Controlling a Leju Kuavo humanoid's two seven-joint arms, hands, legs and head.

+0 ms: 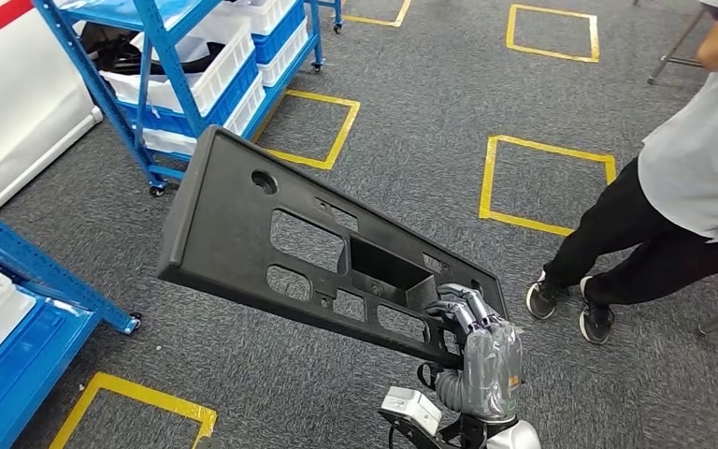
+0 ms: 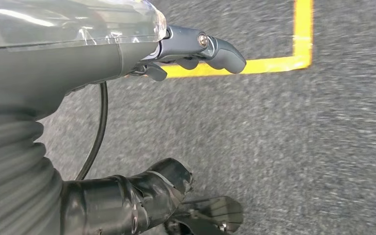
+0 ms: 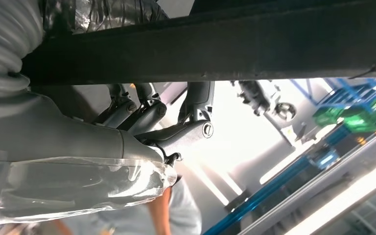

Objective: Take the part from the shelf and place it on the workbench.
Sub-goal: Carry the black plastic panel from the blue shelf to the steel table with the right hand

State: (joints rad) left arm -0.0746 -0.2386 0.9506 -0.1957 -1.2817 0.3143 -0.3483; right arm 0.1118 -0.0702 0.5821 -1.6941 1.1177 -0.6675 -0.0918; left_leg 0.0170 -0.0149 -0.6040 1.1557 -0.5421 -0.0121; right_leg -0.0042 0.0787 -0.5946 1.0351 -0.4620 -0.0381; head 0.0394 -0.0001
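Observation:
A long black plastic panel (image 1: pixel 280 243) with several cut-outs hangs tilted in the air in the head view. My right hand (image 1: pixel 479 351) grips its near end, fingers hooked over the edge. In the right wrist view the same panel (image 3: pixel 235 44) runs as a dark bar across the picture, with my right hand (image 3: pixel 142 127) wrapped on it. My left hand (image 2: pixel 186 51) hangs over grey carpet, its fingers curled in and holding nothing.
A blue shelf rack (image 1: pixel 196 65) with white bins stands at the back left, another blue rack (image 1: pixel 28 290) at the near left. A person (image 1: pixel 682 187) in a light shirt and black trousers stands at the right. Yellow floor squares (image 1: pixel 542 182) mark the grey carpet.

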